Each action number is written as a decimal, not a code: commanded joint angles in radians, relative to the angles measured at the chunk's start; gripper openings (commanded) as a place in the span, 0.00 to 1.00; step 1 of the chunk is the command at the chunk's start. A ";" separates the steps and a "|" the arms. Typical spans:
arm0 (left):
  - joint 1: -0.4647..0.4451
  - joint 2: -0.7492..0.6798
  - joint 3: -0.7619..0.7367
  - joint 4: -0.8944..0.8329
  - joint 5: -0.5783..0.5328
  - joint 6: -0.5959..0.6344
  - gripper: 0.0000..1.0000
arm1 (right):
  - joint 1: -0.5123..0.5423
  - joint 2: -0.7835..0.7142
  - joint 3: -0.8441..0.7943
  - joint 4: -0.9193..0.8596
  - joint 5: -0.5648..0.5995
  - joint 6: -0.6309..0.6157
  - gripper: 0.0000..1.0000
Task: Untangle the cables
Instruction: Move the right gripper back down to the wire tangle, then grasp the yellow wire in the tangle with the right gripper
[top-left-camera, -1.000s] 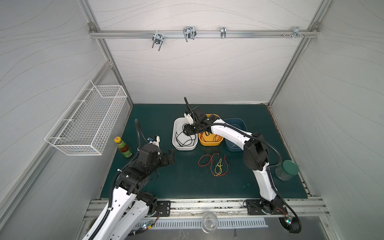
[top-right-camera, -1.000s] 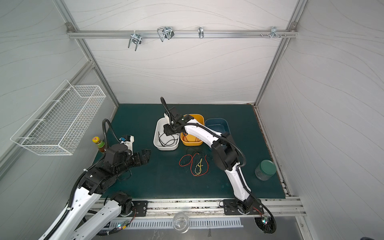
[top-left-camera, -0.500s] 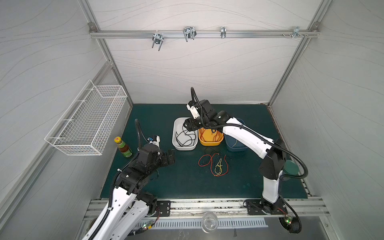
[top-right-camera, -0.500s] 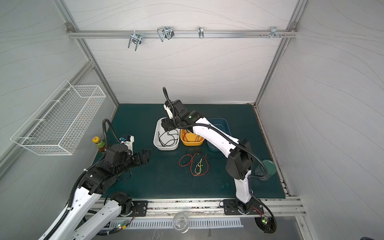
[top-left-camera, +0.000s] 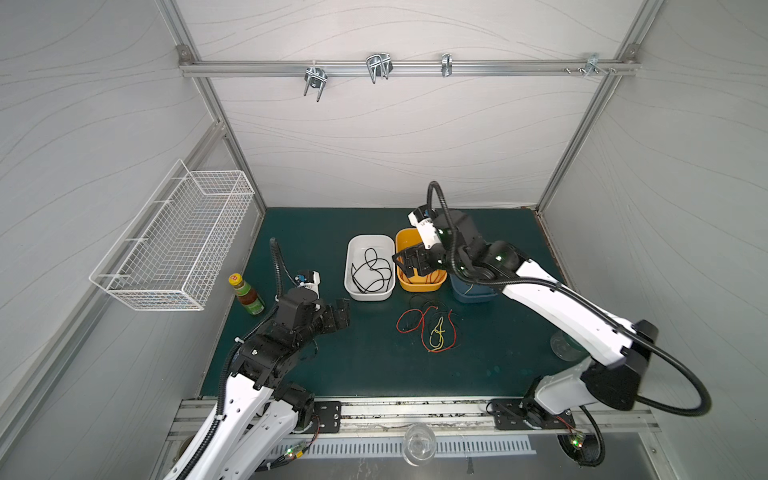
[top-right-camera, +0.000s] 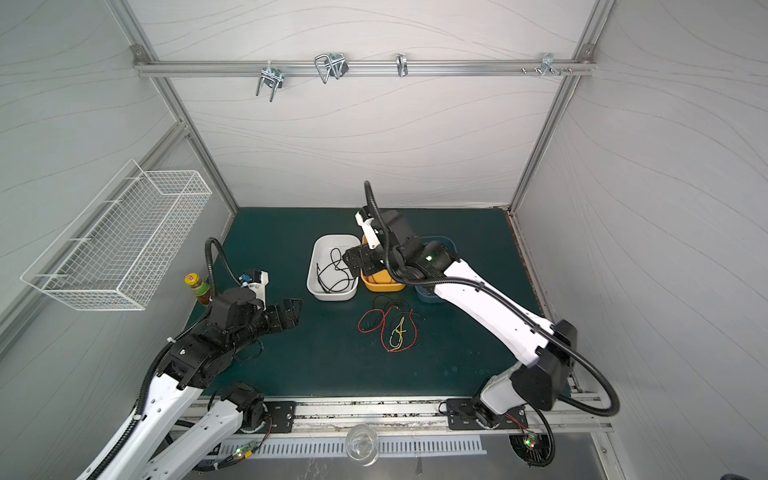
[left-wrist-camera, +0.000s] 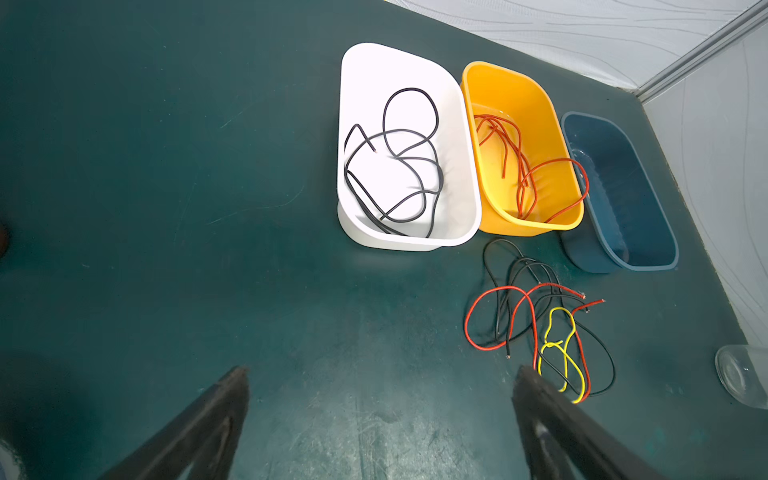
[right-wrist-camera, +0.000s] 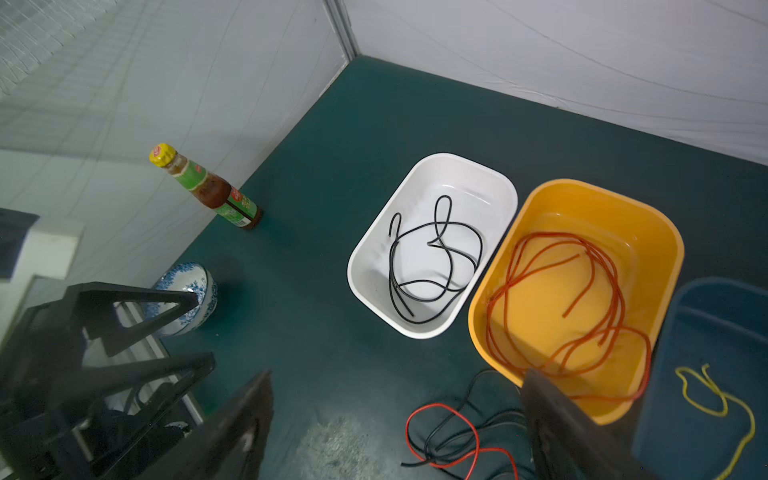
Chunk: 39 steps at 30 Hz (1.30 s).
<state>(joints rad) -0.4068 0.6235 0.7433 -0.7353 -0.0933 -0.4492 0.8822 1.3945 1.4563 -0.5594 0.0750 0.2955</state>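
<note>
String-thin looping cables (left-wrist-camera: 550, 344), scuffed teal mat (left-wrist-camera: 208, 166), glossy round-cornered white tub (left-wrist-camera: 415, 66)

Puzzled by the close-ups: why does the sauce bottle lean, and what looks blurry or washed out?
Right wrist view: the wide lens probably slants the sauce bottle; the near right gripper is soft. Left wrist view: the white bin glares, almost washed out.

The white tub (left-wrist-camera: 374, 70), the yellow tub (left-wrist-camera: 507, 87) and the blue tub (left-wrist-camera: 623, 187) were smooth, glossy plastic, and the green mat (left-wrist-camera: 208, 166) under them looked matt, scuffed pale in patches. The cables (left-wrist-camera: 549, 344) wore smooth, faintly shiny insulation. The fingers (left-wrist-camera: 216, 415) of my left gripper (left-wrist-camera: 380, 368) were matt black plastic, and the basket (top-left-camera: 174, 245) was white-coated metal wire.
</note>
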 joint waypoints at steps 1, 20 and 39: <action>-0.009 -0.005 0.005 0.034 0.006 0.003 1.00 | 0.007 -0.112 -0.150 0.006 0.039 0.068 0.94; -0.017 0.011 0.004 0.036 0.021 0.003 1.00 | 0.054 -0.189 -0.762 0.170 0.042 0.367 0.70; -0.017 0.014 0.004 0.038 0.024 0.004 1.00 | 0.054 -0.031 -0.801 0.270 0.004 0.355 0.33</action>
<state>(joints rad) -0.4202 0.6369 0.7433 -0.7353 -0.0708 -0.4492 0.9302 1.3502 0.6422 -0.2970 0.0879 0.6464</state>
